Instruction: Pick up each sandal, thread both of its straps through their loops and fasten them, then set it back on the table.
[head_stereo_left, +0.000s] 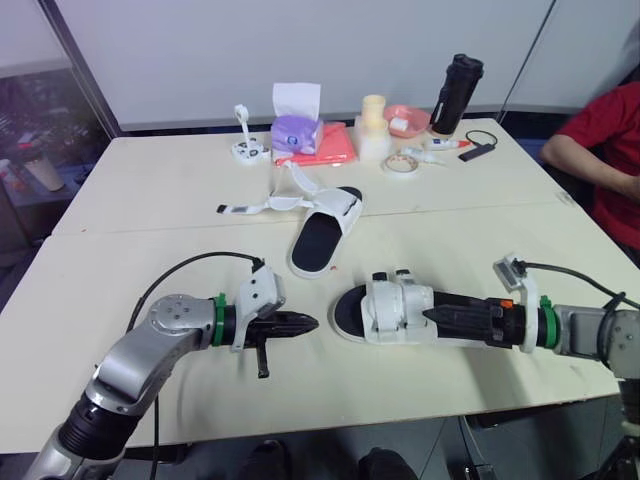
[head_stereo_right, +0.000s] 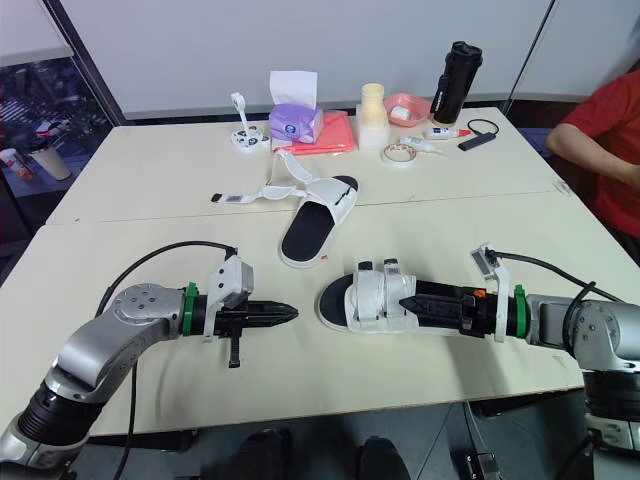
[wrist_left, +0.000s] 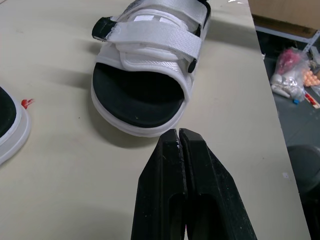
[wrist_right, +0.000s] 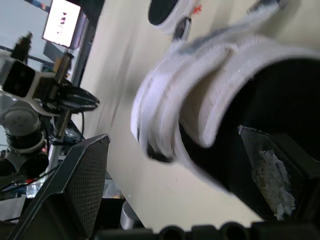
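The near sandal (head_stereo_left: 385, 308), white with a black footbed, lies on the table with both straps across its upper. My right gripper (head_stereo_left: 428, 314) is at its heel end and stands open. One finger (wrist_right: 270, 170) is over the footbed and the other finger (wrist_right: 80, 185) is outside the sandal's side. My left gripper (head_stereo_left: 310, 322) is shut with nothing in it, pointing at the sandal's toe (wrist_left: 137, 117) across a short gap. A second sandal (head_stereo_left: 322, 232) lies farther back, its loose straps (head_stereo_left: 262, 205) spread out to the left.
At the table's far edge stand a purple tissue box (head_stereo_left: 297, 128), an orange sheet (head_stereo_left: 335, 146), a cream container (head_stereo_left: 374, 128), a pink bowl (head_stereo_left: 410, 117), a black bottle (head_stereo_left: 457, 93) and a tape roll (head_stereo_left: 403, 164). A person in red (head_stereo_left: 610, 140) sits at the right.
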